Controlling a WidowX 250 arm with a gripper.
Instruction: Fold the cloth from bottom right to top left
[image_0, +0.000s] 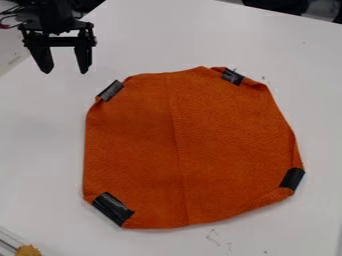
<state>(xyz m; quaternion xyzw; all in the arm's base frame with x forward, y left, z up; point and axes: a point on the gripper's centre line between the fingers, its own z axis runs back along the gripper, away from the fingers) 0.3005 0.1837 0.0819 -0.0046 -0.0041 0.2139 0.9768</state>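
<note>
One orange cloth, spread out flat on the worktop, middle to right of view. Faint crease runs down it from top edge to bottom edge. Outline roughly eight-sided, bottom edge bowed. Black strips at its corners: upper-left strip, upper-right strip, lower-right strip, lower-left strip. Fabric bunched a little beside the upper-right one.

End effector at upper left of view, fingers spread, nothing between them. Cloth lies below and to the right of it in view, the two apart; upper-left strip is the nearest corner, lower-right strip the farthest.

Farther out: thin cables beside the arm at top left; small dark marks on the worktop below the cloth; tan object, partly cut off, at bottom left.
</note>
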